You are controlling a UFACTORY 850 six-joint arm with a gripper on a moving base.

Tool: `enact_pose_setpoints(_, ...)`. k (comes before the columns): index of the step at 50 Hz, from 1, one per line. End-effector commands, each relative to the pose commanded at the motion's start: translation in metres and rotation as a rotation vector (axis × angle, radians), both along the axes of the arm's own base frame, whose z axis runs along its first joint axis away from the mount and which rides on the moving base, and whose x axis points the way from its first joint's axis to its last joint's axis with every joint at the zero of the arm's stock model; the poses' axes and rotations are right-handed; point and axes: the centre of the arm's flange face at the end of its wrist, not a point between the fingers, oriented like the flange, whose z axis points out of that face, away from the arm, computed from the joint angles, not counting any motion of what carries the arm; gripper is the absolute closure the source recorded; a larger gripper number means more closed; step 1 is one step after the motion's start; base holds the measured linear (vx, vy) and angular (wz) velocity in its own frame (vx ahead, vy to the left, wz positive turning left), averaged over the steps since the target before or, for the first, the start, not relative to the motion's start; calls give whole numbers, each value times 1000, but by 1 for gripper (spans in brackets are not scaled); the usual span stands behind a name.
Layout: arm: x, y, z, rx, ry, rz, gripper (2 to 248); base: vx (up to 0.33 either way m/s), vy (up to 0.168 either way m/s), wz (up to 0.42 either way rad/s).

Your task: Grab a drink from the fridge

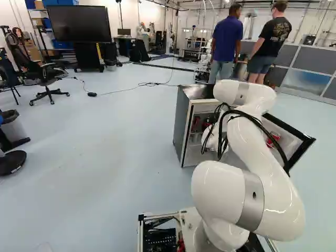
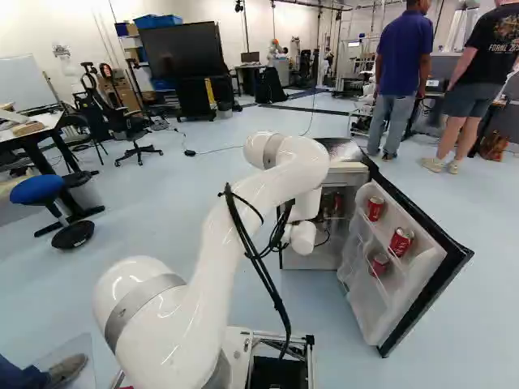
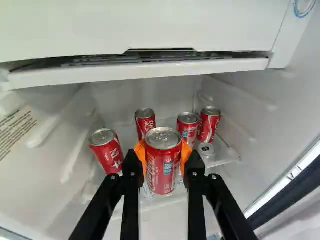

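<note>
Wrist view: fridge (image 3: 265, 127) holds cans (image 3: 105, 154), jaws clamp red can (image 3: 164, 170)

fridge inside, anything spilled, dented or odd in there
Nothing stands out: the can held in the tool shows no dent, the cans behind it look intact, and no spill shows on the shelf.

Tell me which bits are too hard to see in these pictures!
- Bottom of one back can, wrist view: hidden by the held can.
- Gripper, right base view: hidden by the arm.
- Part of the fridge door, left base view: hidden by the arm.
- Writing on the wall label, wrist view: too small and blurry.
</note>
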Motion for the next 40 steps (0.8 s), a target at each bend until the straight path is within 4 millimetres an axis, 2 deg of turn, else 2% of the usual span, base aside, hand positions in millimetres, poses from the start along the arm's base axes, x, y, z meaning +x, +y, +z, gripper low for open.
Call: enact_pose_setpoints(40, -77, 16, 75, 34, 56, -47, 160, 0, 0, 0)
